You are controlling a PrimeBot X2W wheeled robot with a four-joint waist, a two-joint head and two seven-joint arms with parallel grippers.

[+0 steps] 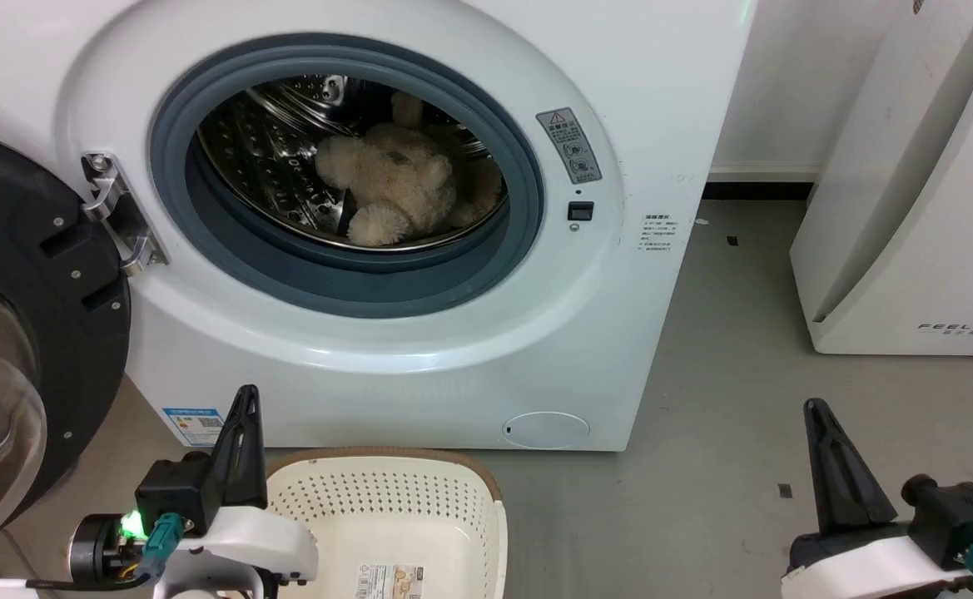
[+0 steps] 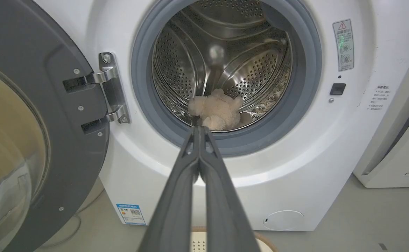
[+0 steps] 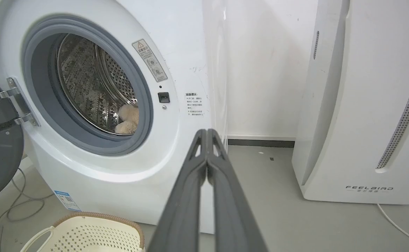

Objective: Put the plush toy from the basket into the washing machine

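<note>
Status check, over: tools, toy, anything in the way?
Both shut, empty: left tool, right tool. Task thing: toy lying inside washer. Swung-open door, nothing blocking the opening.

Cream plush toy (image 1: 390,187), white washing machine (image 1: 419,366), perforated cream basket (image 1: 386,507) with brown rim.

The scene is lit brightly and evenly; only faint shadows are cast on the floor (image 1: 744,349). Glints are thrown off the steel drum (image 2: 246,70) of the washing machine (image 1: 453,358), and straight edges are bowed in the wrist views.
</note>
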